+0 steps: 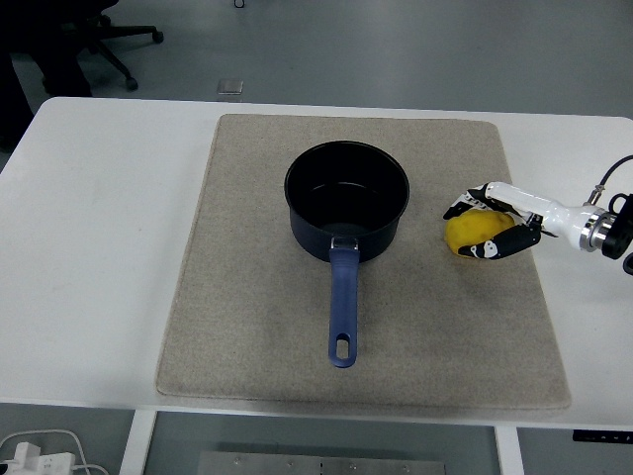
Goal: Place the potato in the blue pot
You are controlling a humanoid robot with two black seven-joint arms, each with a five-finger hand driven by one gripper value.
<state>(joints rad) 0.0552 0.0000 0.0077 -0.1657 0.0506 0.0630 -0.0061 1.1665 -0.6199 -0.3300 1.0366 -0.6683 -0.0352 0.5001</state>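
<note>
A dark blue metal pot (346, 201) with a long blue handle stands a little above the middle of the frame on a beige rectangular felt mat (247, 327) that covers most of the white desk (89, 247). The handle runs straight down toward the bottom of the frame and ends in 1 hanging hole. The pot's inside is dark and glossy, and nothing lies in it.

The yellow, rounded potato (473, 234) sits on the mat just right of the pot, near the mat's right edge, apart from the pot's wall. The right hand (499, 220), white with black fingers, comes in from the right edge of the frame and is wrapped around the potato: the fingers (463, 207) curl over its upper side, and the thumb presses its lower right side. The potato seems to rest on the mat, though from this high angle it is hard to be sure.

At the upper left of the frame, beyond the desk, part of a black office chair (99, 40) stands on the grey floor. White cables (45, 450) lie at the lower left corner.
</note>
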